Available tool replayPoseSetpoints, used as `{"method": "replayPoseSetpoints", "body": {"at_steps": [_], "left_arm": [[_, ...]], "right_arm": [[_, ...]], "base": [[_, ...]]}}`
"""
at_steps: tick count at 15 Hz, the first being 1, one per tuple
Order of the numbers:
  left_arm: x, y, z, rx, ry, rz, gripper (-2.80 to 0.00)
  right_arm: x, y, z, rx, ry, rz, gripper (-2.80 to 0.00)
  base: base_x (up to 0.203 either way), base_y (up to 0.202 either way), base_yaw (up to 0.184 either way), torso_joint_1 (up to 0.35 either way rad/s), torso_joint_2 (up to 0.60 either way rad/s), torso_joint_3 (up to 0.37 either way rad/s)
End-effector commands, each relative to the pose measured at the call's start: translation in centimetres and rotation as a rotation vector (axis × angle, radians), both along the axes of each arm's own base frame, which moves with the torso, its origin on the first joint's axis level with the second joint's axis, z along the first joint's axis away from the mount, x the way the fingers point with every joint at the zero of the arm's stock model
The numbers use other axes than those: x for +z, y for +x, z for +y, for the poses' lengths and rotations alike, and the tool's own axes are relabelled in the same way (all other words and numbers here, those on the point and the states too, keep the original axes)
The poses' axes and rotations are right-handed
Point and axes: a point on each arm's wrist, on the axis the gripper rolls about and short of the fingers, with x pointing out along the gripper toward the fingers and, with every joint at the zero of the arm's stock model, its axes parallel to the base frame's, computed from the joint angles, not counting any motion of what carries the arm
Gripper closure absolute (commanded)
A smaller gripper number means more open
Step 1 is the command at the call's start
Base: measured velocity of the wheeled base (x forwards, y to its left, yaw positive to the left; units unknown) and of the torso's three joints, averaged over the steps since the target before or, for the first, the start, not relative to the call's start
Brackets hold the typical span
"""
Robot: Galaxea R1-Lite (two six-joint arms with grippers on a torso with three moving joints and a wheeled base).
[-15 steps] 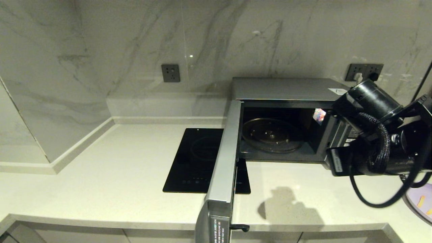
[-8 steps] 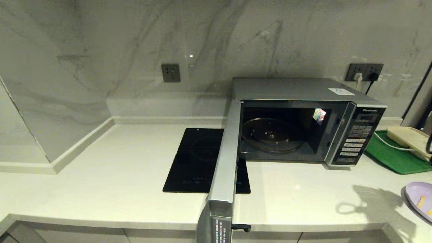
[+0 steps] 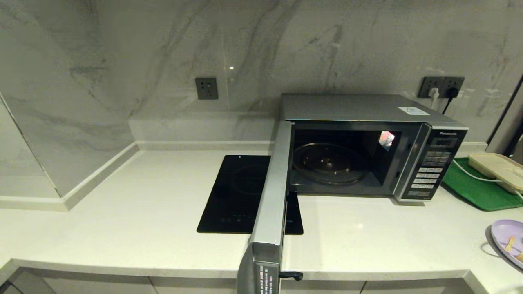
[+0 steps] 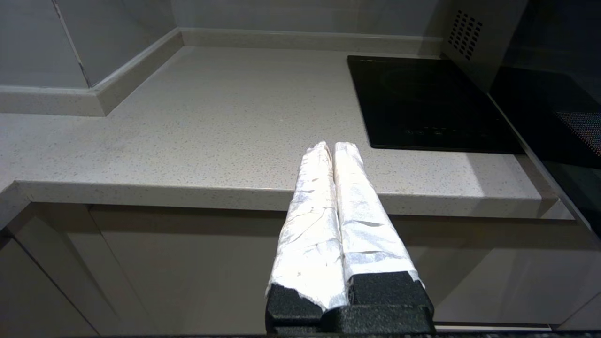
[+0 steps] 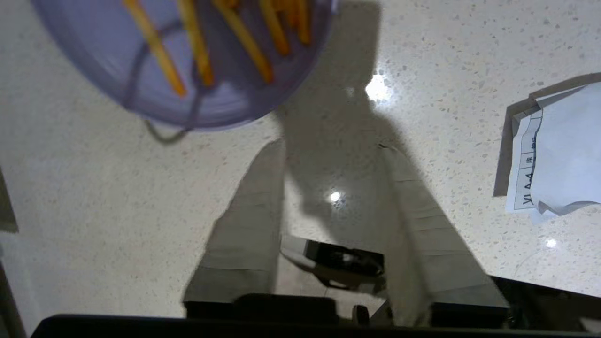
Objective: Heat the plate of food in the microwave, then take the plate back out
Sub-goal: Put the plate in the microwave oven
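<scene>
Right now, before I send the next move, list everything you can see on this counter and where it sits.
Silver boxy microwave: one, back right, door open, turntable bare.
Lilac plate of orange food sticks: one, counter's right edge.
Black flat cooktop: one, left of microwave.
Green tray: one, right of microwave.
Beige lidded box: one, on tray.
White paper slip: one, near plate.
Dark wall sockets: two.
Left gripper: shut, before counter edge.
Right gripper: open, above counter beside plate.

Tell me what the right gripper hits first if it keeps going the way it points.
Probably the bare counter: the open right gripper points down at it, just short of the plate of food.
</scene>
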Motion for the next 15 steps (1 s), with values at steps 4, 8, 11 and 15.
{"method": "replayPoseSetpoints", "body": {"at_steps": [4, 8, 11, 15], "left_arm": [[0.0, 0.0, 0.0, 0.000, -0.001, -0.001, 0.00], [0.0, 0.0, 0.0, 0.000, -0.001, -0.001, 0.00], [0.0, 0.0, 0.0, 0.000, -0.001, -0.001, 0.00], [0.0, 0.0, 0.0, 0.000, -0.001, -0.001, 0.00]], "right_arm": [[-4.5, -2.0, -4.3, -0.051, 0.071, 0.043, -2.80], [-5.6, -1.5, -5.0, -0.044, 0.059, 0.047, -2.80], [-7.1, -1.0, -5.6, -0.043, 0.051, 0.070, -2.80], [-8.6, -0.7, -6.1, -0.045, 0.062, 0.081, -2.80]], "base": [[0.000, 0.000, 0.000, 0.000, 0.00, 0.000], [0.000, 0.000, 0.000, 0.000, 0.00, 0.000], [0.000, 0.000, 0.000, 0.000, 0.00, 0.000], [0.000, 0.000, 0.000, 0.000, 0.00, 0.000]]}}
